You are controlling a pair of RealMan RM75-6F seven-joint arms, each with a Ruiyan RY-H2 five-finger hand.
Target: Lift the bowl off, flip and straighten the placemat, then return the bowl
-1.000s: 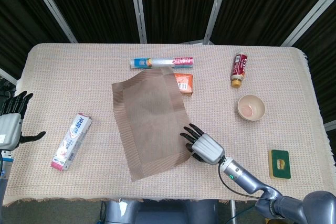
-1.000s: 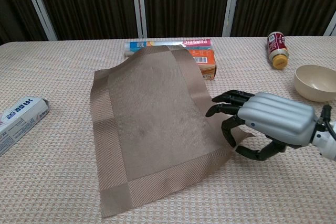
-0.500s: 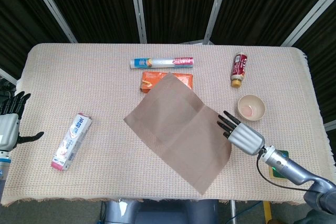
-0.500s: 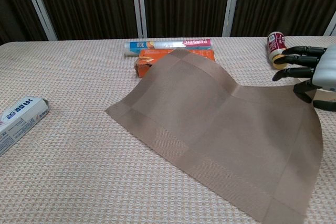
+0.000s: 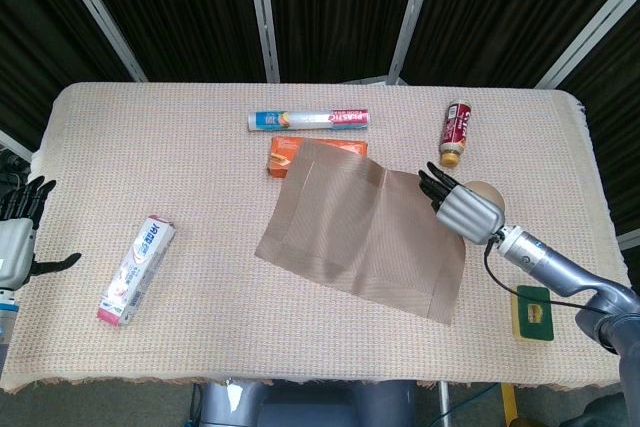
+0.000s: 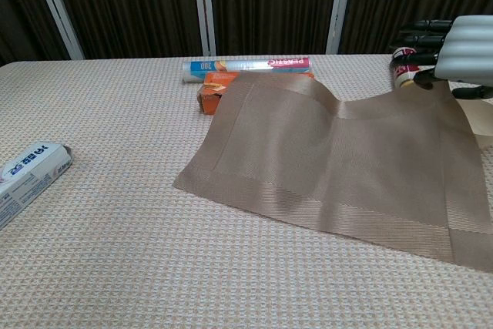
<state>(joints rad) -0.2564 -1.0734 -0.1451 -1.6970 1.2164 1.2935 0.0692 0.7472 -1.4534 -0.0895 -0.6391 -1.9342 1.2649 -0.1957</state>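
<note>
The brown placemat [image 5: 360, 237] lies across the middle of the table, and its far right edge is lifted off the cloth. My right hand [image 5: 462, 207] holds that raised edge. In the chest view the right hand [image 6: 454, 44] hangs high at the top right, with the placemat [image 6: 331, 159] sloping up to it. The small cream bowl [image 5: 487, 189] stands just behind the hand and is mostly hidden by it. Only a sliver of the bowl [image 6: 482, 122] shows at the right edge of the chest view. My left hand [image 5: 15, 237] is at the table's far left edge, fingers spread and holding nothing.
An orange box [image 5: 286, 155] sits partly under the mat's far corner, with a film roll [image 5: 307, 119] behind it. A red bottle [image 5: 456, 132] lies beyond the bowl. A toothpaste box [image 5: 137, 269] is at the left and a green sponge [image 5: 532, 312] at the front right.
My right hand has carried the mat's edge farther right and away from me, up beside the bowl. The mat has turned and its right edge has risen. The left hand has not moved.
</note>
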